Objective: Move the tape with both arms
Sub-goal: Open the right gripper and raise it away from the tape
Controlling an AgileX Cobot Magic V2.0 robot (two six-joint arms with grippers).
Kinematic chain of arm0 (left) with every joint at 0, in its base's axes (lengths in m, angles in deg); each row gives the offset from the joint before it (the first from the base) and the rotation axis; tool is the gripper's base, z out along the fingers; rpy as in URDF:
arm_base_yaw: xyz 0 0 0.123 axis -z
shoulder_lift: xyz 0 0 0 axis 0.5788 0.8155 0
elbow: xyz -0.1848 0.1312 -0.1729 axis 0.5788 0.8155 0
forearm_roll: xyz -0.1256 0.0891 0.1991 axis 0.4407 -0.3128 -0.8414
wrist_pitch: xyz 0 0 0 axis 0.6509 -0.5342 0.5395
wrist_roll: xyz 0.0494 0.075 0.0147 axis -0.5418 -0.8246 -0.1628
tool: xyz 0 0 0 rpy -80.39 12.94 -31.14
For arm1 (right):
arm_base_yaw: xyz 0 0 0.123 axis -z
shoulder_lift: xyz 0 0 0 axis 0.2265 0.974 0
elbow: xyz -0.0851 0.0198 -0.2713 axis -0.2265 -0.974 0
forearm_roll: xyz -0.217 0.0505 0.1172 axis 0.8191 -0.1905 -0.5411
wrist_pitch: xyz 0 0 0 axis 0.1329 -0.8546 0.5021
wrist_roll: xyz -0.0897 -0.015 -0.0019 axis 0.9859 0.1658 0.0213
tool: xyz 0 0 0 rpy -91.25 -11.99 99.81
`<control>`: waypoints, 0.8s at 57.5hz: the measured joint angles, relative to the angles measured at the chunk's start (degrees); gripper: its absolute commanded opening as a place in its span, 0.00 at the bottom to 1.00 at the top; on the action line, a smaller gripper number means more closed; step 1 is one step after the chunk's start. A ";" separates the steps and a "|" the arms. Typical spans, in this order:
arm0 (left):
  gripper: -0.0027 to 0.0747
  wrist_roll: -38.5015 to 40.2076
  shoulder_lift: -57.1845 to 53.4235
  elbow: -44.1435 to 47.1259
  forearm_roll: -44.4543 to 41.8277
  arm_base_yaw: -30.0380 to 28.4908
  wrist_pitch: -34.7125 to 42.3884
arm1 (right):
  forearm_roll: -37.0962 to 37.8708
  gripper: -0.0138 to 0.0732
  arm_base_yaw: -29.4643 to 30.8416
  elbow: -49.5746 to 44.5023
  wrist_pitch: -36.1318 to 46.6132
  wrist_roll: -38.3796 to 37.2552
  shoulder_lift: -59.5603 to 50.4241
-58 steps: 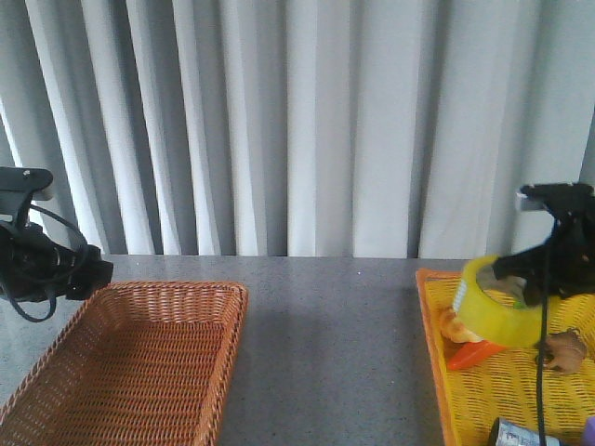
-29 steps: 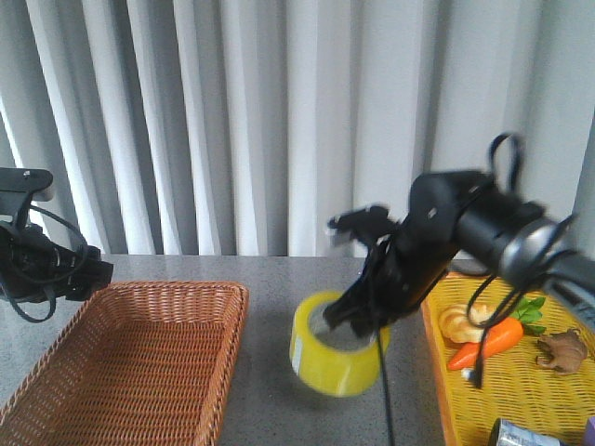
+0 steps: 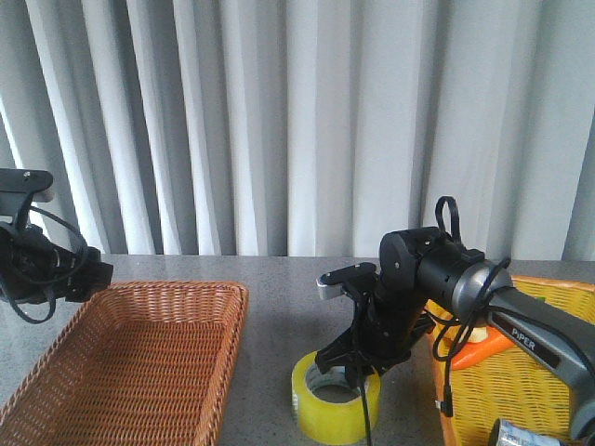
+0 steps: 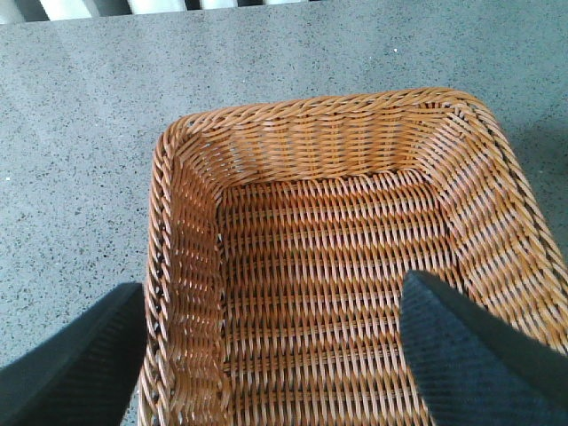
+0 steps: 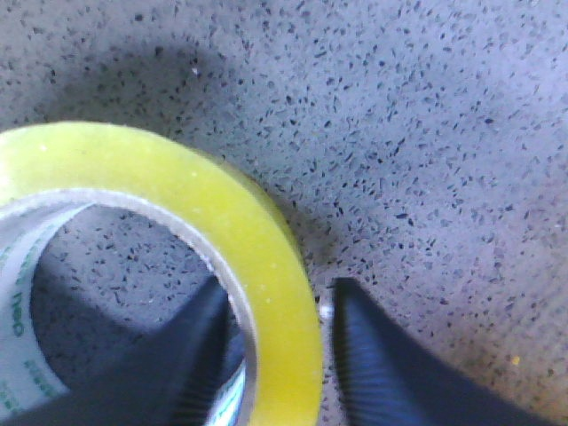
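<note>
The tape, a wide yellow roll with a white printed core, lies flat on the grey table between the two baskets. My right gripper points down at it. In the right wrist view the fingers straddle the wall of the tape, one inside the core and one outside. The right gripper is open, with a strip of bare table between the outer finger and the roll. My left gripper hangs open and empty over the near left part of the wicker basket.
The brown wicker basket sits at the left and holds nothing. A yellow basket at the right holds a toy carrot and a silvery cylinder. White curtains hang behind the table.
My right arm carried the tape from over the yellow basket leftward to mid-table and lowered it onto the surface. The left arm has not moved.
</note>
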 measured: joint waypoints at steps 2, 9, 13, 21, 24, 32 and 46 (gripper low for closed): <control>0.75 0.00 0.00 0.00 0.00 0.00 -0.08 | 0.00 0.73 0.00 0.00 0.08 0.00 0.00; 0.75 -0.41 0.00 0.00 0.00 0.00 -0.64 | 0.13 0.80 0.00 0.57 0.34 -0.33 0.00; 0.75 -0.41 0.00 0.00 0.00 0.00 -0.95 | 0.14 0.80 0.22 1.78 0.21 -1.06 -0.47; 0.75 -0.41 -0.31 0.00 0.00 0.00 -1.10 | 0.20 0.76 1.12 5.35 0.36 -1.67 -4.31; 0.75 -0.41 -0.56 0.00 0.06 0.00 -1.16 | 0.20 0.73 1.76 6.56 0.71 -1.81 -7.20; 0.75 -0.41 -0.94 0.00 1.38 0.00 -1.56 | 0.62 0.57 4.99 8.11 1.77 -2.84 -14.09; 0.75 -4.14 -0.99 0.00 2.79 3.11 -1.68 | 0.37 0.14 17.06 8.40 -2.40 -3.02 -22.98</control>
